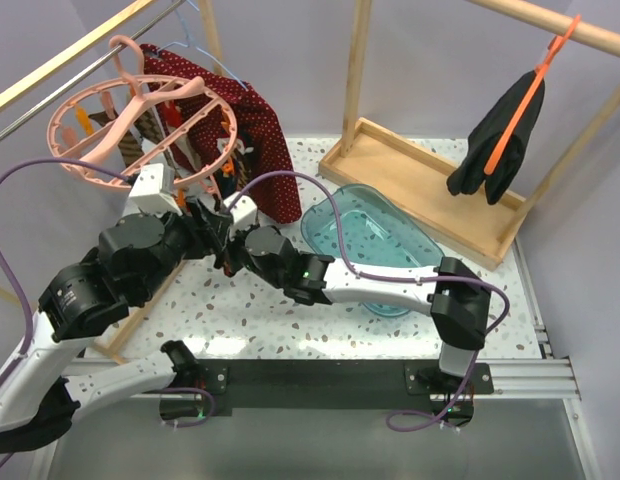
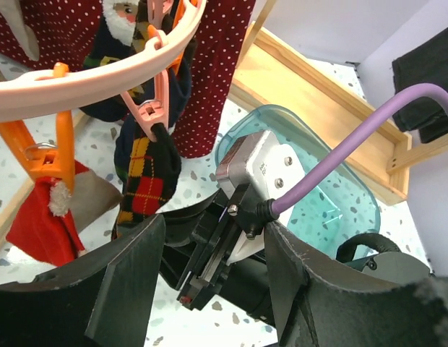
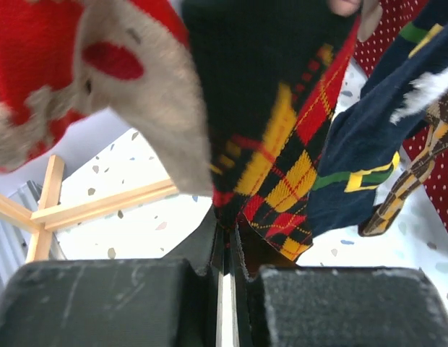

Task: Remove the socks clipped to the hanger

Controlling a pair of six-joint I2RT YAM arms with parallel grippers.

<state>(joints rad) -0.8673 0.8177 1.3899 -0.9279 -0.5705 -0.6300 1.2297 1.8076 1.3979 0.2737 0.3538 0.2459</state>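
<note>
Because the socks [image 3: 332,144] hang by their cuffs from clips on the hanger [image 2: 101,78], the toe is the only free end to take. That is where the right gripper [image 3: 224,264] has hold: its jaws are pressed together, with only a thin slit showing, on the bottom tip of the dark plaid sock [image 3: 274,166], which rises straight above its fingers. The pink clip [image 2: 153,108] pinching that sock's cuff sits well above this gripper on the ring, so I judge that a pull down and away is meant to slip the cloth free. Up and to the right of the gripper in its wrist view hang a navy sock [image 3: 368,123] and a brown checked sock [image 3: 419,166]; up and to its left hangs a red-and-tan sock [image 3: 58,65], pinched by an orange clip [image 2: 63,137]. Every sock I can see is clipped on, so the task looks near its start. The right arm stretches low across the table [image 1: 290,320] from its base, forearm nearly level, wrist tipped so the fingers point nearly level under the ring. The left gripper [image 2: 213,238] hovers just beside the right one, on its left, with its fingers wide apart and nothing between them; its arm is folded, elbow bent. The teal tub [image 1: 400,240] lies behind the right gripper, alongside its forearm, likely to receive the socks.
</note>
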